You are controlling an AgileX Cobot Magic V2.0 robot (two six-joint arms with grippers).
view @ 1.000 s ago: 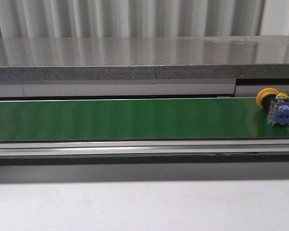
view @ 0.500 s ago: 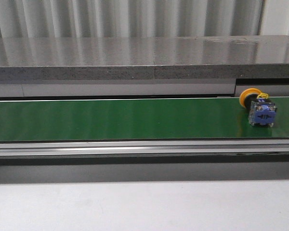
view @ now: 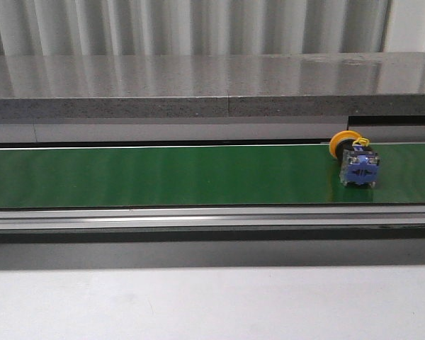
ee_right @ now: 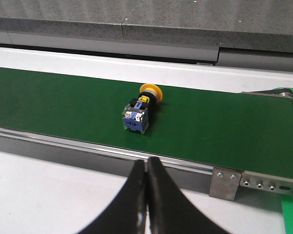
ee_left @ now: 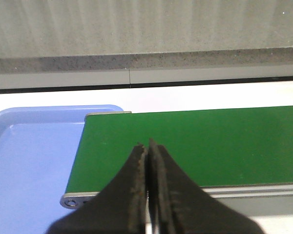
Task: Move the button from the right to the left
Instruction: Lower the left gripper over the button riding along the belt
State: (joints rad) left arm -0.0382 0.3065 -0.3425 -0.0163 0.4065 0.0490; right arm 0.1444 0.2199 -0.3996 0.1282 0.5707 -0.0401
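Observation:
The button [view: 355, 161], with a yellow-orange cap and a blue blocky body, lies on its side on the green conveyor belt [view: 163, 176] toward the right end. It also shows in the right wrist view [ee_right: 140, 110], ahead of my right gripper [ee_right: 146, 162]. That gripper is shut and empty, on the near side of the belt's metal rail. My left gripper [ee_left: 147, 145] is shut and empty, over the belt's left end [ee_left: 195, 146]. Neither gripper shows in the front view.
A light blue tray [ee_left: 29, 161] sits just past the belt's left end. A grey stone ledge [view: 212, 88] runs behind the belt. A metal rail [view: 212, 219] and white table [view: 212, 304] lie in front. A metal end bracket [ee_right: 256, 183] closes the belt's right end.
The button has travelled leftward along the belt, from the far right edge of the front view to a spot further in. Its pose is unchanged.

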